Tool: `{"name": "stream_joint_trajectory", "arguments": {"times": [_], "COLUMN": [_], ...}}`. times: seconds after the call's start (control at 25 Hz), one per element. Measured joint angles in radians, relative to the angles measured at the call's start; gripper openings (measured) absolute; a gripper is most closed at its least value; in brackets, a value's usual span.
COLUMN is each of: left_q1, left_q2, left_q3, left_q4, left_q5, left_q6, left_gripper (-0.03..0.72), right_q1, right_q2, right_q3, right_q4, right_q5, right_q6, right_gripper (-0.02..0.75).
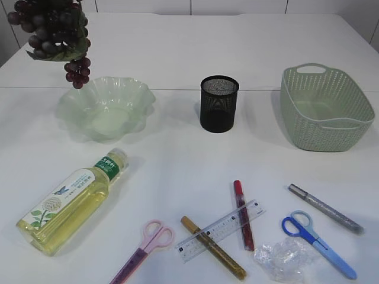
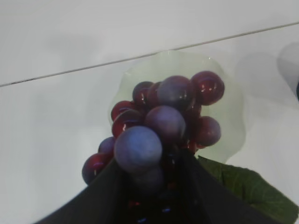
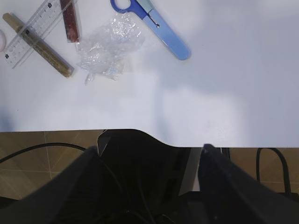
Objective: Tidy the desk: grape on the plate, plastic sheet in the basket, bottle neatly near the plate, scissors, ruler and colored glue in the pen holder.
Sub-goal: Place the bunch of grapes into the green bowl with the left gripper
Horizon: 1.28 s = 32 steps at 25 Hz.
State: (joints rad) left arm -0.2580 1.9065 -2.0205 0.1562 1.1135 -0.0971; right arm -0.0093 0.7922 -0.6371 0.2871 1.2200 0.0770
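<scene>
- Bottle (image 1: 74, 200) lying on its side at front left, clear plastic with yellowish liquid, green cap band and a white label with a bird and leaves; the print's too small to read.
- Ruler (image 1: 220, 230) is see-through plastic with tick marks, resting across the gold glue stick (image 1: 213, 256) and the red glue stick (image 1: 243, 215). A silver one (image 1: 325, 208) lies off to the right.
- Left gripper (image 2: 154, 186) is clamped on the grape bunch (image 2: 163, 121), glossy purple-red balls with a green leaf, hanging above the wavy pale green plate (image 1: 106, 106).
- Crinkly plastic sheet (image 3: 110, 44) sits just beside the blue scissors (image 3: 152, 25); pink scissors (image 1: 142, 251) front centre.
- Black mesh pen holder (image 1: 219, 103) and woven-look green basket (image 1: 325, 106) at the back.
- Right gripper (image 3: 149, 154) sits at the table's near edge, its fingers spread with nothing between them.
</scene>
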Motion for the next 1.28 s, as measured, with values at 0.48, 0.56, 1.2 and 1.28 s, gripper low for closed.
{"name": "stream_joint_trajectory", "arguments": {"times": [0.48,0.56,1.2,1.28], "left_q1": [0.005,0.007,0.079,0.079], "left_q2": [0.178,0.211,0.365,0.374], "left_q3": [0.0,0.0,0.0,0.0], "left_q4": [-0.013,-0.013,-0.112,-0.127], "left_q5": [-0.145,-0.159,-0.247,-0.263], "left_q6": [-0.052,-0.053,-0.073,-0.073], "left_gripper": [0.247,0.248,0.249,0.249], "right_q1": [0.0,0.0,0.0,0.0], "right_q2": [0.0,0.0,0.0,0.0], "right_q3": [0.0,0.0,0.0,0.0], "right_q4": [0.006,0.008,0.025,0.027], "right_q5": [0.009,0.009,0.01,0.01], "right_q6": [0.0,0.0,0.006,0.007], "right_gripper": [0.512,0.512,0.512,0.512]}}
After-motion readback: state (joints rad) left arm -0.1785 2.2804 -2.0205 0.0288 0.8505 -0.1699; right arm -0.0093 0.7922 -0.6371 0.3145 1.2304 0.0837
